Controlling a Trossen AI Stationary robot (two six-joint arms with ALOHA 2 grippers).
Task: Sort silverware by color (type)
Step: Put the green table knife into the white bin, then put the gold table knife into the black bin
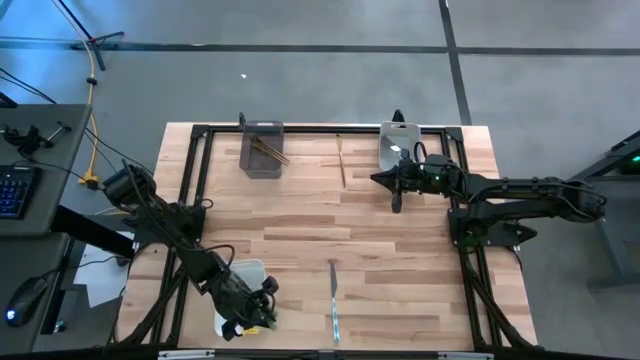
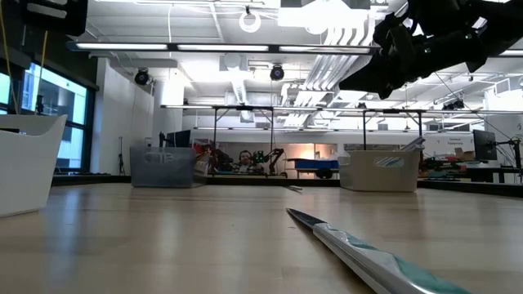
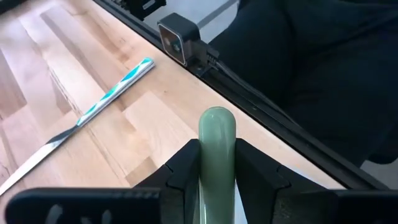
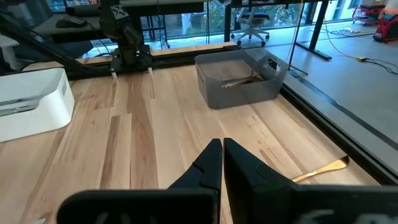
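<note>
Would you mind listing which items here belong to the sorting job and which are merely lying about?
Job: green-handled utensil in the left gripper; teal-patterned knife; brown utensil; gray bin; white bins.
Lying about: keyboard; yellow cable.

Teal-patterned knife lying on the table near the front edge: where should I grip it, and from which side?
Take the teal-patterned knife by its patterned handle, coming straight down from above. It lies flat on the table, blade pointing toward the bins, so close the fingers across its narrow width.

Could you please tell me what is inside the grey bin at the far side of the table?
Inside the grey bin, a few thin brown utensils lean against its right wall. Its near wall hides part of the floor, so more could be there.
</note>
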